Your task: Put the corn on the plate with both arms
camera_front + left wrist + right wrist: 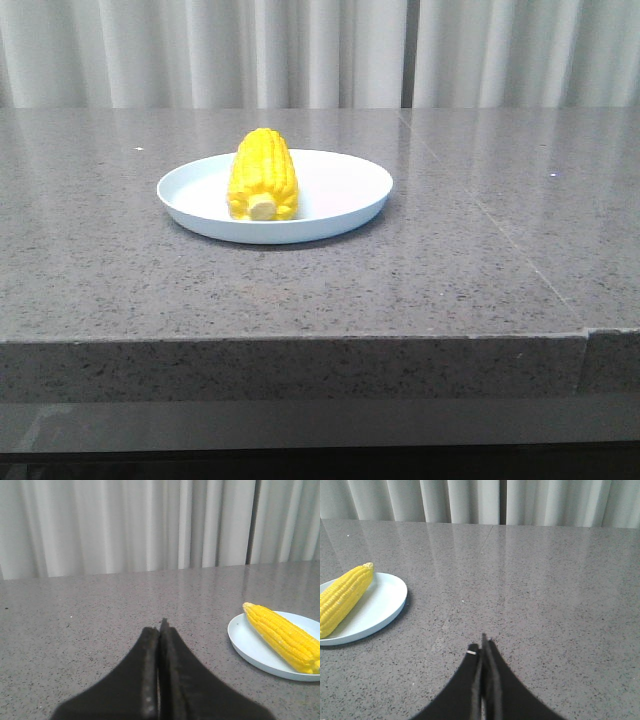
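Observation:
The yellow corn [262, 176] lies on the pale blue-white plate [340, 190] in the middle of the grey table, its cream stub end toward the front. Neither arm shows in the front view. In the left wrist view the corn [282, 636] and plate [250, 647] sit off to one side, well apart from my left gripper [160, 630], which is shut and empty. In the right wrist view the corn [344, 598] and plate [380, 605] lie to the other side, apart from my right gripper [483, 647], which is shut and empty.
The grey speckled stone table [480, 270] has a front edge near the camera and a seam line on its right part. Pale curtains [320, 50] hang behind the far edge.

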Available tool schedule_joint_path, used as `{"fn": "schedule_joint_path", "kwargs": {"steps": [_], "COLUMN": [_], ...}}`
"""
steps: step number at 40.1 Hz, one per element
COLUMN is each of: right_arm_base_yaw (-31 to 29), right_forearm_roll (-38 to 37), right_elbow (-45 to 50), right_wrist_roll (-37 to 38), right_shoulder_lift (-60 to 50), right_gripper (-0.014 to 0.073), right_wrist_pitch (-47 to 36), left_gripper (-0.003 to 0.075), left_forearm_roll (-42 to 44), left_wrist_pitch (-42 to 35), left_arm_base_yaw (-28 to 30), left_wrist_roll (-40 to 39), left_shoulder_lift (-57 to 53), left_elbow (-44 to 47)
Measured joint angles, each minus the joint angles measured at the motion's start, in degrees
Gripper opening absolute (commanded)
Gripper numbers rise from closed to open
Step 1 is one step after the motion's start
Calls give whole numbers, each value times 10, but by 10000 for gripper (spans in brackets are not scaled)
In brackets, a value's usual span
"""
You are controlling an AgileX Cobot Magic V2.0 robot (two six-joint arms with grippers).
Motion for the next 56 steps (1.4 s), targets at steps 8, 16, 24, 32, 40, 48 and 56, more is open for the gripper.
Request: {"fn": "schedule_joint_path", "kwargs": {"steps": [8, 16, 24, 32, 40, 48, 56], "right_arm_base_yaw": [0, 0, 0, 0, 0, 0, 0], "right_forearm_roll": [0, 0, 0, 0, 0, 0, 0], "right_elbow": [0, 0, 0, 0, 0, 0, 0], "right_wrist_roll": [0, 0, 0, 0, 0, 0, 0], "right_shoulder_lift": [0, 0, 0, 0, 0, 0, 0], "right_gripper": [-91, -91, -91, -91, -91, -91, -91], "right_wrist_pitch": [0, 0, 0, 0, 0, 0, 0], "left_gripper": [-20, -20, -20, -20, -20, -20, -20], "left_forearm_roll": [0, 0, 0, 0, -1, -2, -3], "left_wrist_pitch": [0, -5, -39, -48, -88, -123, -128], "left_arm_base_yaw": [0, 1, 34, 84, 115, 118, 118], "left_wrist_roll": [0, 0, 0, 0, 0, 0, 0], "left_shoulder_lift": [0, -5, -43, -43, -43, -43, -43], "left_elbow": [0, 8, 58, 129, 201, 213, 213]}}
